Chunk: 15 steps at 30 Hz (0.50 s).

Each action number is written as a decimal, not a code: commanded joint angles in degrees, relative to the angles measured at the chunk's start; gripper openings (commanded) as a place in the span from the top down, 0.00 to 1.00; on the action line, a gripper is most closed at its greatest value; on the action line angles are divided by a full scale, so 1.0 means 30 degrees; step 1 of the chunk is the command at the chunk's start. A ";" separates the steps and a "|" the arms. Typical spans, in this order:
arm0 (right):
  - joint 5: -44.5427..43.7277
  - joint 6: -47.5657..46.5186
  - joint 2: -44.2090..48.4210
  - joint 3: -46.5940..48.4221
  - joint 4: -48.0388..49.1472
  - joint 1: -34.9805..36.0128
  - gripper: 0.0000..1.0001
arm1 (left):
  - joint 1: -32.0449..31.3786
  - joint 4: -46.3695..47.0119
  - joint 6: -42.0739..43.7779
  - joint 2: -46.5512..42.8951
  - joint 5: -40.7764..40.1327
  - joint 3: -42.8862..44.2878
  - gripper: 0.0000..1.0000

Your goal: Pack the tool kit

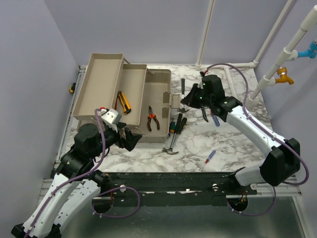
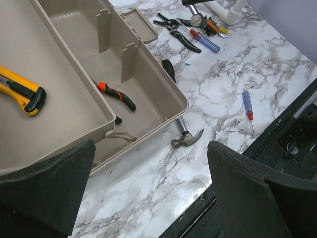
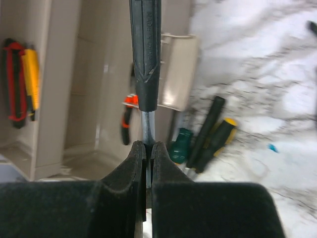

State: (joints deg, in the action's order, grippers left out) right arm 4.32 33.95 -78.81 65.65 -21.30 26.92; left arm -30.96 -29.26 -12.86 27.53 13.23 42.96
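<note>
The right pincer (image 3: pixel 148 148) was clamped shut on the bare metal shaft of a black-handled tool (image 3: pixel 145 49), whose handle pointed away beyond the fingertips. The open toolbox (image 1: pixel 161 87) lay just ahead of it. The left pincer (image 2: pixel 151 148) gaped wide and held nothing, with the toolbox's near corner ahead and bare marble worktop (image 2: pixel 218 94) to its right.

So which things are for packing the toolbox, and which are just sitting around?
For the job:
toolbox
black-handled tool, pinched in the right gripper
hammer, loose screwdrivers and small blue screwdriver, on the table
orange pliers and yellow knife, already in the box

Just there:
white pipes
orange fitting and blue fitting on them
</note>
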 commanded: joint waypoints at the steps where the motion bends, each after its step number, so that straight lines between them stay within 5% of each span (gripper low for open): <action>1: 0.1399 0.1279 -0.1649 0.1946 0.1143 0.2056 0.99 | 0.0154 0.0275 0.0127 -0.0353 0.0299 0.0182 0.01; 10: -0.0571 0.3067 -0.6402 0.4514 0.1728 0.5194 0.99 | 0.0169 0.0234 0.0076 -0.0560 0.0292 0.0123 0.02; 15: -0.0676 0.3656 -0.8115 0.4907 0.2526 0.5793 0.90 | 0.0156 0.0201 0.0098 -0.0632 0.0289 0.0110 0.01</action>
State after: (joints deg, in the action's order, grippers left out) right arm 4.34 42.13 -100.73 77.87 -16.58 43.31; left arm -30.74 -29.26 -12.86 26.39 13.21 42.96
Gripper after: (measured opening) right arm 0.072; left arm 0.983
